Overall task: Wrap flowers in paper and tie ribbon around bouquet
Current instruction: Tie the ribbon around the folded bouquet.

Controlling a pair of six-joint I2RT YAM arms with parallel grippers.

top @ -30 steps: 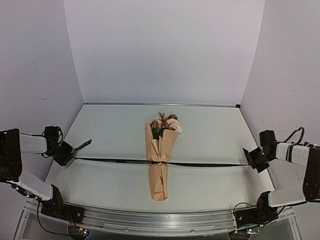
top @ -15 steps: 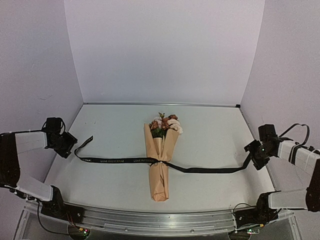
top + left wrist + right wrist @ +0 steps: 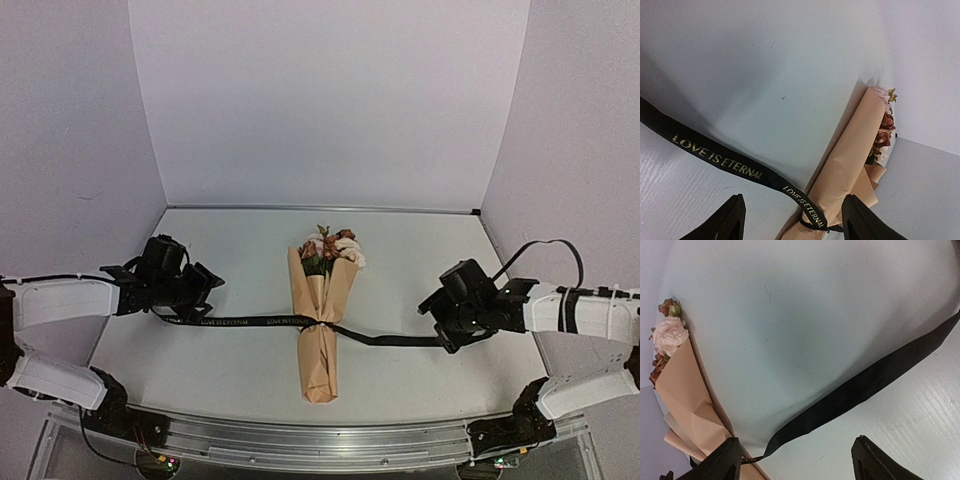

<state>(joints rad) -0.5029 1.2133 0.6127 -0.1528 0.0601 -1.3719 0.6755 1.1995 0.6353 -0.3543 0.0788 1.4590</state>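
At mid-table, both arms reach inward, low over the surface. Left gripper [image 3: 203, 284] points toward centre, jaws spread wide, holding nothing. The ribbon [image 3: 240, 321] lies slack on the table [image 3: 420, 250], one tail passing just below this gripper. Right gripper [image 3: 436, 322] faces it from the opposite side, jaws likewise apart and empty, the ribbon's other tail beneath it. Bouquet [image 3: 320, 330] lies between the two, blooms toward the far wall, ribbon cinched around its waist.
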